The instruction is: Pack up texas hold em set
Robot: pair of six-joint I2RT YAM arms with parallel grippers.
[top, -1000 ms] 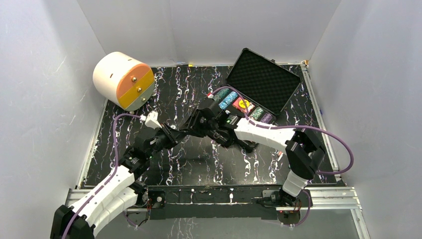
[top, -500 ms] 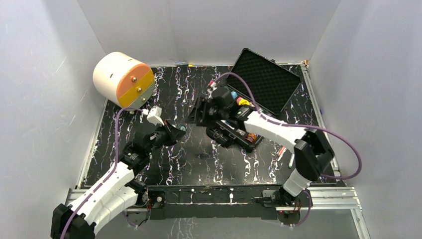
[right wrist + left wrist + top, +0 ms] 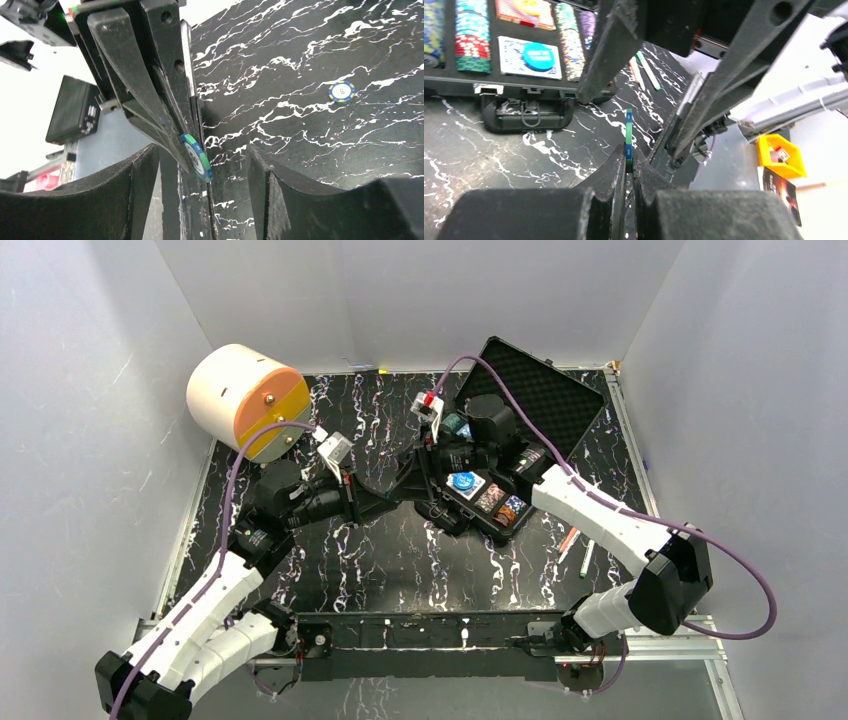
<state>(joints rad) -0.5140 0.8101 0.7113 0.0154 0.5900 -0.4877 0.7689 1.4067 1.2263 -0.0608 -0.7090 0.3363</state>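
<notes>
— At the far right of the black marbled table (image 3: 400, 560), top view: black rectangular hard case (image 3: 530, 405) lies open, grey-foam lid tipped back, rows of multicoloured poker chips (image 3: 500, 505) in the tray. The action is just left of it, too crowded to read from here. White-and-orange round drawer unit (image 3: 245, 400) at far left, uninvolved.
— Left wrist view?
— Left gripper (image 3: 628, 157) clamped on a small round green-and-blue chip (image 3: 628, 130), pinched by its faces, upper half standing proud. The case tray is near behind, with a blue round chip (image 3: 536, 56) resting on a card deck (image 3: 514, 52).
— Right wrist view?
— Right gripper (image 3: 201, 152) spread wide, one jaw either side of that chip, touching nothing. One blue-rimmed chip (image 3: 342, 91) lies loose on the table, well apart.
— Handling?
— Likely light, stiff and smooth, so prone to twist or squirt out. Best taken flat across the exposed faces, above the holding grip.
</notes>
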